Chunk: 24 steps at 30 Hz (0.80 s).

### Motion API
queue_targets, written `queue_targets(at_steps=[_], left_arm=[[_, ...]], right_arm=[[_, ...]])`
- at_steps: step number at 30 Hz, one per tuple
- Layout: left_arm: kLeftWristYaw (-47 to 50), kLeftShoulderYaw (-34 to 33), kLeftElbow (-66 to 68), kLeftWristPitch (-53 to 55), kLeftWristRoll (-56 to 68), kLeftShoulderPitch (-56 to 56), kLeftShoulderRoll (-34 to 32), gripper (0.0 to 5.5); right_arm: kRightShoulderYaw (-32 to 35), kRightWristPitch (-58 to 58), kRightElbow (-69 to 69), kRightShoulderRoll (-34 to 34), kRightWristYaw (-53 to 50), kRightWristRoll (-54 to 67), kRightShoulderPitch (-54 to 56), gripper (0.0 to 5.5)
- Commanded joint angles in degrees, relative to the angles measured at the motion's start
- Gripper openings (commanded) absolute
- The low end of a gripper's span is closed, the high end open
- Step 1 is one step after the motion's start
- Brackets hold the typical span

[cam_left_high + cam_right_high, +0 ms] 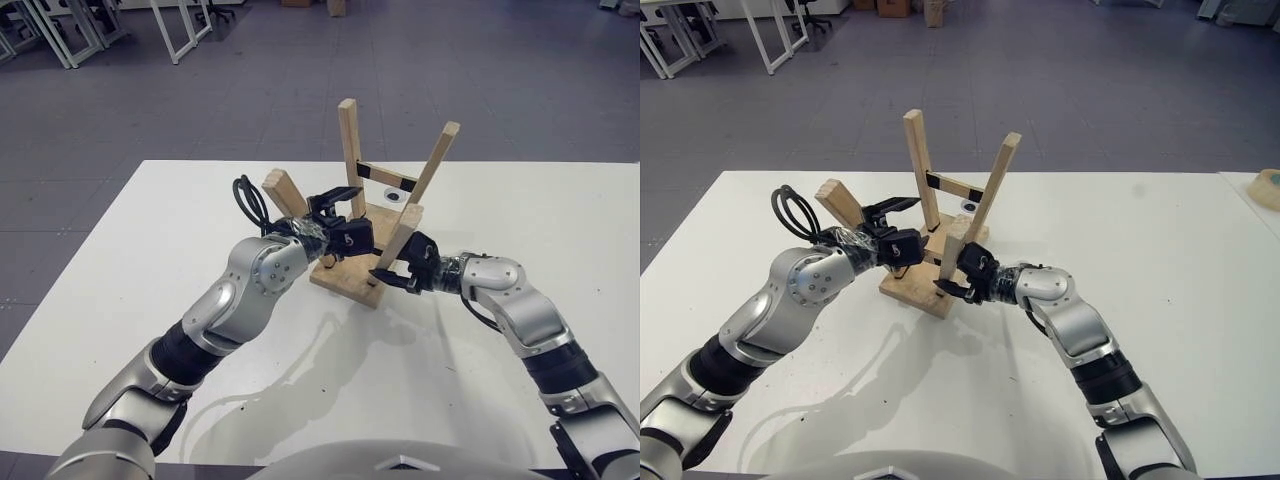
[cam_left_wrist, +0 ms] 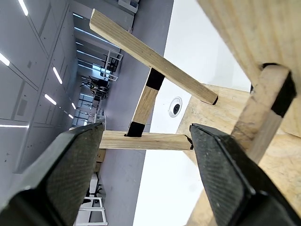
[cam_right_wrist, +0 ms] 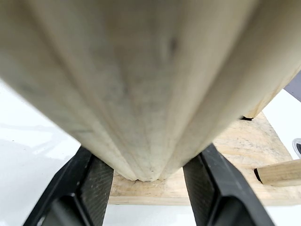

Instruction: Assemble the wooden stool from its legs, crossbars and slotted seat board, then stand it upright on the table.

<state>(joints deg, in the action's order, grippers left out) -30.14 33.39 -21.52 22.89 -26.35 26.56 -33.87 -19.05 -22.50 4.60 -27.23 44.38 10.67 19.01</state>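
Left eye view: the stool (image 1: pixel 385 218) lies upside down near the middle of the white bench (image 1: pixel 150 260), its seat board (image 1: pixel 345 282) flat on the top and its legs pointing up. The two far legs (image 1: pixel 350 150) (image 1: pixel 435 160) rise highest and splay apart towards their free ends. A crossbar (image 1: pixel 385 178) with black ends joins them partway up. A third leg (image 1: pixel 283 192) stands at the robot's left side of the board and leans outward. The front leg (image 1: pixel 400 240) stands at the board's near right corner.

The right claw (image 1: pixel 387 277) is closed on that front leg low down, just above the board. In the right wrist view its two black fingers (image 3: pixel 96 181) press against opposite sides of the wood.

The left claw (image 1: pixel 338 203) hangs over the middle of the board, between the third leg and the far left leg. It is spread wide and holds nothing. In the left wrist view its fingers (image 2: pixel 70 169) stand well apart, with the far legs and the crossbar showing in the gap between them. Whether a fingertip touches any part of the stool cannot be told.

A small round port (image 1: pixel 391 199) is set in the bench just behind the board. Beyond the bench lies grey floor (image 1: pixel 480 70), with white desk frames (image 1: pixel 60 30) at the far left.
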Motion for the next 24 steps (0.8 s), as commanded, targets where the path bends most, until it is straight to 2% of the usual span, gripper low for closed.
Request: queue_targets(at_steps=[1, 4, 7, 10, 13, 15, 18, 21, 24], left_arm=[[-9.83, 7.69, 6.77, 1.84, -0.09, -10.35, -3.33, 3.41], [-8.81, 6.67, 6.55, 1.38, 0.64, -10.65, -1.51, 3.41], [-8.43, 5.84, 6.47, 0.83, 1.98, -11.23, -0.35, 3.41], [-9.69, 5.67, 6.6, 0.79, 2.69, -12.38, -0.35, 3.41], [-10.07, 5.58, 6.87, 0.85, 2.98, -14.03, -0.53, 3.41], [-7.75, 3.38, 7.31, -0.15, 4.04, -13.58, 1.29, 3.41], [-1.25, -3.46, 7.52, -6.46, 7.14, -10.11, 5.99, 3.41], [7.74, -12.71, 5.02, -14.04, 10.63, -5.74, 11.66, 3.41], [13.92, -18.42, 1.45, -21.36, 11.35, -2.72, 14.6, 3.41]], right_arm=[[-0.83, -1.89, -2.09, -1.08, -1.82, -4.11, -0.54, 2.02], [-7.81, -0.67, -3.66, -3.68, 0.73, -11.16, 2.22, 2.02], [-14.1, 4.68, -11.11, -4.6, -0.91, -19.42, 4.29, 2.02], [-15.72, 6.87, -13.86, -6.06, -2.77, -21.66, 2.96, 2.02], [-14.89, 6.83, -14.19, -6.37, -4.16, -20.54, 1.92, 2.02], [-12.53, 3.59, -11.8, -5.51, -2.48, -14.89, 1.46, 2.02], [-8.3, -2.16, -6.86, -3.87, -0.22, -6.39, 2.1, 2.02], [-5.39, -6.72, -4.42, -2.0, -1.36, -3.19, 4.4, 2.02], [-3.22, -12.27, -0.24, -0.5, -2.85, -0.97, 4.46, 2.02]])
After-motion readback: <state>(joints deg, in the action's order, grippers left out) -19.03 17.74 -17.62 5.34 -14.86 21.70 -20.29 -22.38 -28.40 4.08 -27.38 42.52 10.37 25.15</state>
